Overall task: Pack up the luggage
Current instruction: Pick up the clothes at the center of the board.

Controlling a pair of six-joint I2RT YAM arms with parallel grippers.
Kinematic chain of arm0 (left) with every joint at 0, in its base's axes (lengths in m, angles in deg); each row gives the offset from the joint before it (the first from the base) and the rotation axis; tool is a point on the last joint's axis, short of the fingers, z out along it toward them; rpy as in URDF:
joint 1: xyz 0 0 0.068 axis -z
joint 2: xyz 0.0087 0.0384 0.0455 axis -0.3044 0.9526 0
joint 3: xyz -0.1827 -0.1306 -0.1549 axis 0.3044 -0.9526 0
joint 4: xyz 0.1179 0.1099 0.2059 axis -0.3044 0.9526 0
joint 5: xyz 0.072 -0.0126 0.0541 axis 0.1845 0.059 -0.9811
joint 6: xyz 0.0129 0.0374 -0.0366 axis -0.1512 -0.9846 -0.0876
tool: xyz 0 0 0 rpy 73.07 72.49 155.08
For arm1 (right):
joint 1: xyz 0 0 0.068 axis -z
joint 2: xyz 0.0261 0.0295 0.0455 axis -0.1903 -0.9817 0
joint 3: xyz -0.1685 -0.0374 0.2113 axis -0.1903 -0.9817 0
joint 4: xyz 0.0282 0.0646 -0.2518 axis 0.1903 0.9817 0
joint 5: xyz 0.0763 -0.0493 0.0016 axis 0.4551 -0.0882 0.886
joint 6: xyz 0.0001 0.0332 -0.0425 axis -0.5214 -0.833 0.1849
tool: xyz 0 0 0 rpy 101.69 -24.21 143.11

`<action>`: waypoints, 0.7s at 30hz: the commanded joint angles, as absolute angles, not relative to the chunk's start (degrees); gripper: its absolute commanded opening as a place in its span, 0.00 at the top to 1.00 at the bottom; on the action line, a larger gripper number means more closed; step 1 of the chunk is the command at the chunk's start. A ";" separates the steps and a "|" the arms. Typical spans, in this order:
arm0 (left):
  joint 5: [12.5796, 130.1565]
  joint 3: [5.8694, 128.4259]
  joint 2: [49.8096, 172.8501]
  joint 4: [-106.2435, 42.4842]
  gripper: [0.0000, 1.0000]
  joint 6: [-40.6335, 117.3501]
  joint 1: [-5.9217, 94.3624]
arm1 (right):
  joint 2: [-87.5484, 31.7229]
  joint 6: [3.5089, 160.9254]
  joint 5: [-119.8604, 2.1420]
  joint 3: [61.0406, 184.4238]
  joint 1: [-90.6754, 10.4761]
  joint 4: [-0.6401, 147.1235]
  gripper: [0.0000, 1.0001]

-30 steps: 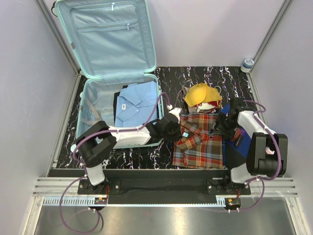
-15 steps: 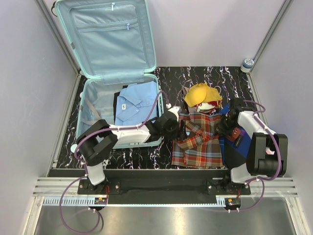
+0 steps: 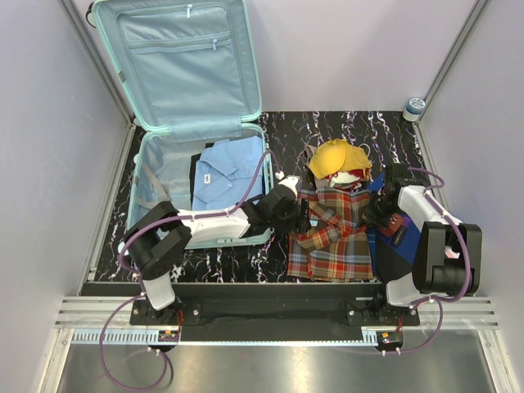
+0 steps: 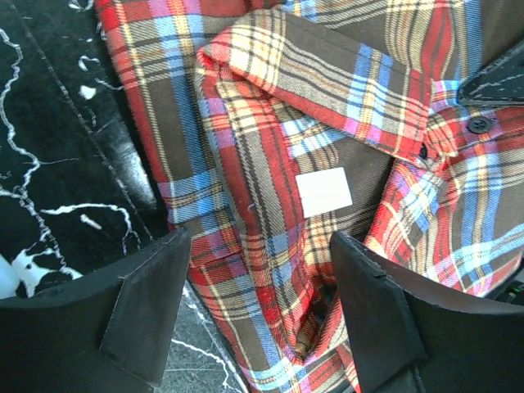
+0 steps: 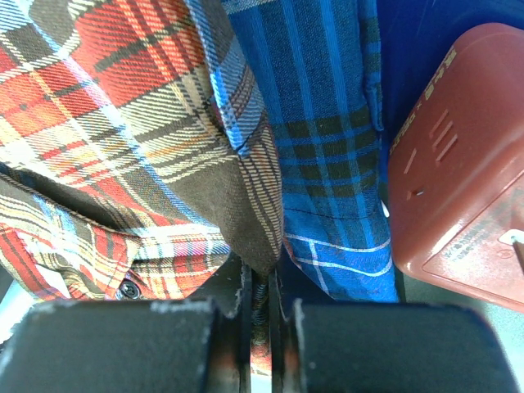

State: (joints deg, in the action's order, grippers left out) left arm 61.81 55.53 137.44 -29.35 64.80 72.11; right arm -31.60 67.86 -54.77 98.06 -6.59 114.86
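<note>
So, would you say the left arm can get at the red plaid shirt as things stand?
Probably yes: the left claw hangs open right above the red plaid shirt, with nothing between them. The right claw pinches another edge, clear of that spot.

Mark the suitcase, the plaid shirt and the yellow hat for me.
suitcase (image 3: 184, 82), top view, on the lining of its open lid.
plaid shirt (image 3: 340, 246), top view, on the lower part of its body.
yellow hat (image 3: 336, 155), top view, on its crown.

Pale lilac-grey walls (image 3: 360, 49) enclose a black, white-veined marble tabletop (image 3: 295, 131) fronted by an aluminium rail (image 3: 90, 311).
</note>
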 commanded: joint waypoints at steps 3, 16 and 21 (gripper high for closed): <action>55.11 59.84 137.61 -22.57 0.22 64.31 71.60 | -30.33 68.03 -53.40 98.16 -6.93 113.87 1.00; 56.07 63.27 141.83 -21.78 0.20 64.75 71.60 | -30.24 68.03 -53.41 97.99 -6.93 113.78 1.00; 57.30 64.59 143.76 -21.95 0.20 64.57 71.60 | -30.15 68.03 -53.40 97.99 -6.93 113.78 1.00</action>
